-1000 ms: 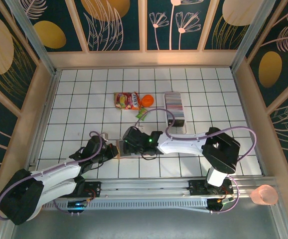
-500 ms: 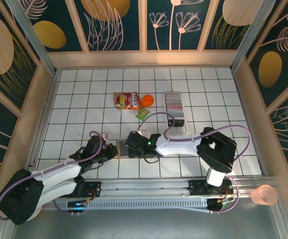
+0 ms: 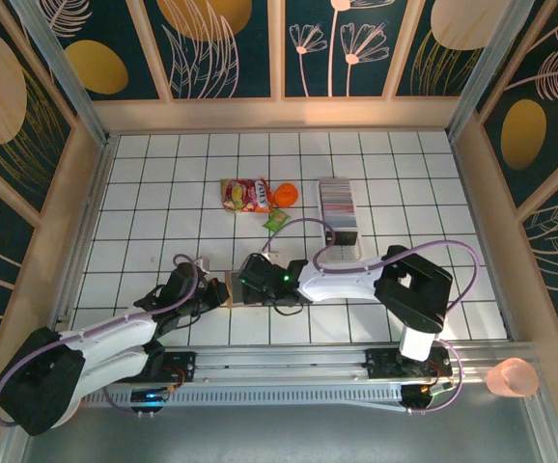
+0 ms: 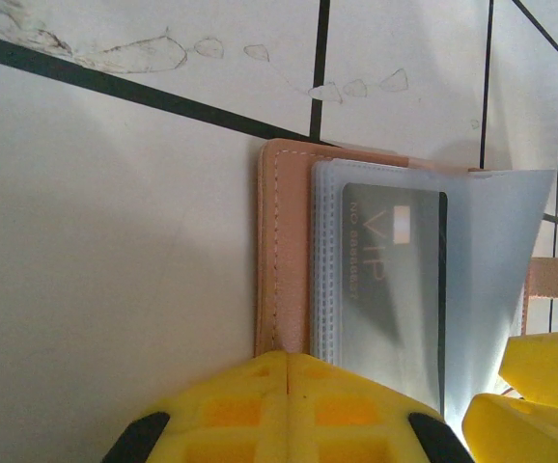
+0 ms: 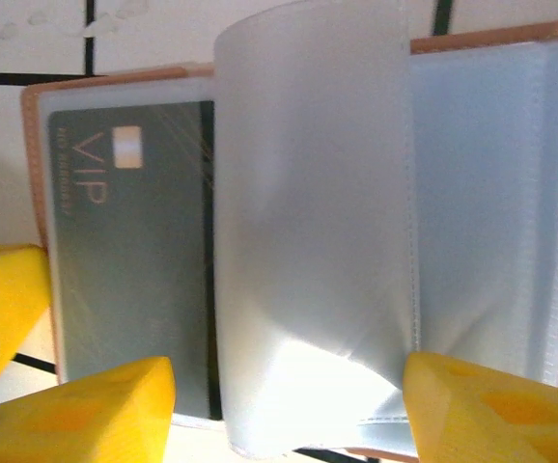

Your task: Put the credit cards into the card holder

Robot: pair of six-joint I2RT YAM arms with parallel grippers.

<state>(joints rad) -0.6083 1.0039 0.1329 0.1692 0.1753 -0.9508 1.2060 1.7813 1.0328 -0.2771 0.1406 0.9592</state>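
**Open card holder on a white tiled table**

The table (image 3: pixel 163 174) is white tile with black grid lines. A pale wooden rim (image 3: pixel 279 114) frames it under dark teal walls (image 3: pixel 221 48) with gold ovals and line-drawn flowers. The card holder (image 3: pixel 223 290) lies open at 7 o'clock, a grey VIP card (image 4: pixel 390 289) in one pocket. The credit cards (image 3: pixel 338 201) stand in a striped row at 2 o'clock, and the snack packets (image 3: pixel 245 194) are at 11. The left gripper (image 4: pixel 287 371) is closed at the holder's edge. The right gripper (image 5: pixel 289 386) is spread wide around a raised clear sleeve (image 5: pixel 308 193).

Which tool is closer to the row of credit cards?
Right. The right tool is at the card holder, left of the credit cards; the left tool grips the holder's farther edge.
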